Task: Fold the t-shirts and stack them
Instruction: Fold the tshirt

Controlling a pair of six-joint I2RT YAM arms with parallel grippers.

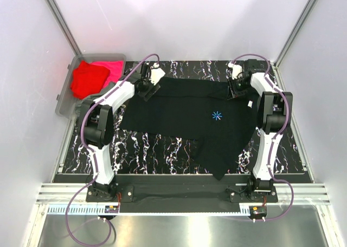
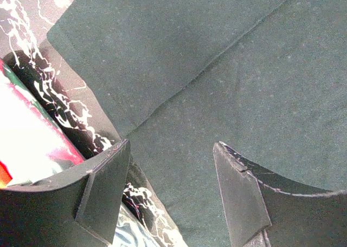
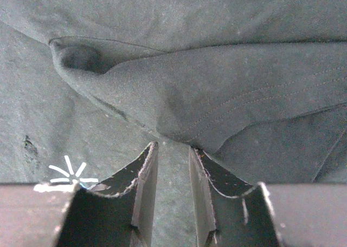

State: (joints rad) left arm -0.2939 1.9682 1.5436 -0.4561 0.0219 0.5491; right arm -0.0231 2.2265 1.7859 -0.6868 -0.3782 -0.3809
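key relation: black t-shirt (image 1: 184, 111) lies flat between the two tools, long axis running from one to the other; the cloth spreads from both toward the arm bases
left gripper (image 2: 171, 149): spread wide over the shirt's bottom hem, nothing between the fingers
right gripper (image 3: 173, 147): fingers nearly together with a narrow gap, a raised fold at the tips; we cannot tell if it is pinched
nearer arm: we judge neither, each is at its own far corner
counts: one black shirt; one red t-shirt (image 1: 87, 80) and one pink t-shirt (image 1: 113, 68) in the bin (image 1: 64, 102), outboard of the left gripper
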